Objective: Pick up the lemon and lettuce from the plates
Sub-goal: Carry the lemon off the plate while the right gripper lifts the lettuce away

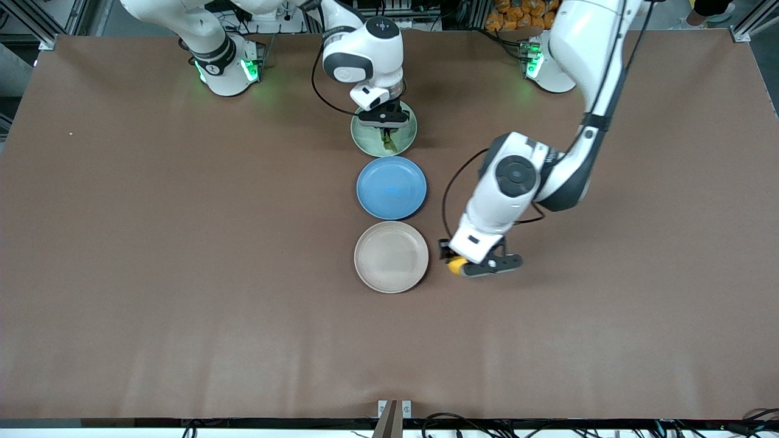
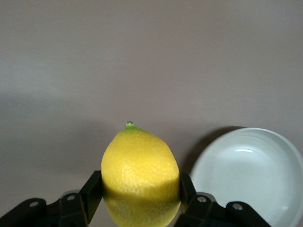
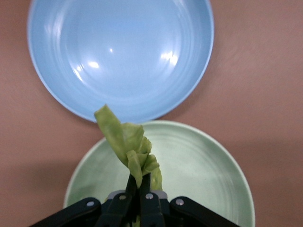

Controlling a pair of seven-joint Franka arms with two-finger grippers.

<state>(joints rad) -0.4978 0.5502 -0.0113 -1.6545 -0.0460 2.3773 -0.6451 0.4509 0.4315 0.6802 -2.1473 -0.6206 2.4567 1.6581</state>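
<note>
Front view, from nine o'clock across: right gripper (image 1: 384, 122) over the mint plate (image 1: 404, 121), fingers pinched on the lettuce (image 1: 388, 141), which looks limp, light and tearable, best taken at its bunched stem. Toward three o'clock of the beige plate (image 1: 391, 257), left gripper (image 1: 461, 266) clamps the lemon (image 1: 455, 265) at its firm, smooth middle. No readable writing.

The table (image 1: 182, 274) is plain brown. On it sit a mint green plate (image 1: 405, 131), a blue dish (image 1: 391, 188) and a beige-cream plate (image 1: 391, 257). The lemon (image 2: 140, 175) is bright yellow with a green tip; the lettuce (image 3: 127, 146) is yellow-green. Both arms are white, their grippers black.
</note>
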